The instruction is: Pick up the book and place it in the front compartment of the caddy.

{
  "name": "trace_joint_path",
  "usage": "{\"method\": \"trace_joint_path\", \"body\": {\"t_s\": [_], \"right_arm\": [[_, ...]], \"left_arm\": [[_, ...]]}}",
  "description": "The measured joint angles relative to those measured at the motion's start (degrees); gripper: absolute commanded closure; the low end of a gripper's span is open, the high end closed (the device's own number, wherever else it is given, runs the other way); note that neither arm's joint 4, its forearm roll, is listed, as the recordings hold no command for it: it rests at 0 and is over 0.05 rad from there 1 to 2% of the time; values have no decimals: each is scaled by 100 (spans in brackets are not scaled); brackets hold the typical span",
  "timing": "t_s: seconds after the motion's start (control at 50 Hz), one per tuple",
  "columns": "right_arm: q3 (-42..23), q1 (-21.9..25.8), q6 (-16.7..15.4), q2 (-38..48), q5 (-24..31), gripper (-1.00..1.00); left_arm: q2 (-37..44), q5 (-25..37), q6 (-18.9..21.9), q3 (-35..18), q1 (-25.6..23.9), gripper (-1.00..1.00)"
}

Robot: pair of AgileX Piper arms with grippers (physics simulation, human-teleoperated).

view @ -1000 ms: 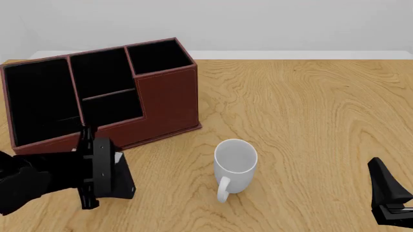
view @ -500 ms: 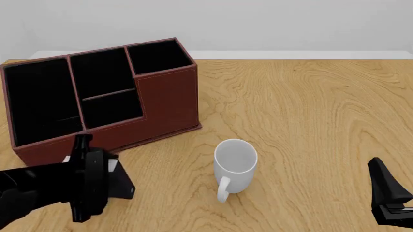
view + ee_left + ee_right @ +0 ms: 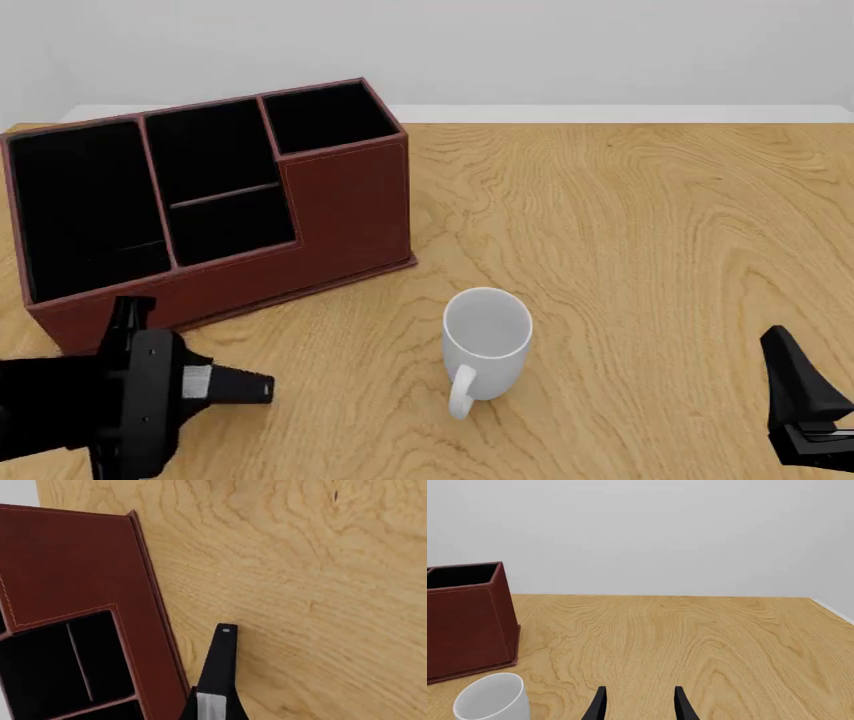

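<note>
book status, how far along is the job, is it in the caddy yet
Done: the left gripper is shut on the book and has it off the table. In hand: carrying it beside the caddy. Left: lowering it into the front compartment. The right gripper is open, idle.

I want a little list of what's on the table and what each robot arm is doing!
book: held edge-on in the left gripper, off the table, near the caddy's front; book
caddy: red-brown, black compartments, none holding anything visible
mug: white, upright, handle toward the camera
right gripper: open, holding nothing, away from the mug
table: light wood
</note>
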Motion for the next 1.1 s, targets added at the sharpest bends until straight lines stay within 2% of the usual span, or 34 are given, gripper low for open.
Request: {"method": "trace_joint_path", "body": {"t_s": [0.14,0.36,0.78,0.9,1.1], "right_arm": [[0,0,0,0,0,-100],[0,0,0,0,0,-100],[0,0,0,0,0,-100],[0,0,0,0,0,-100],[0,0,0,0,0,-100]], "left_arm": [[-131,296,99,21,108,100],[-49,574,-75,-117,71,100],[-107,982,116,-765,336,100],[-238,1297,239,-1121,392,100],[-337,2056,545,-2043,493,100]]}}
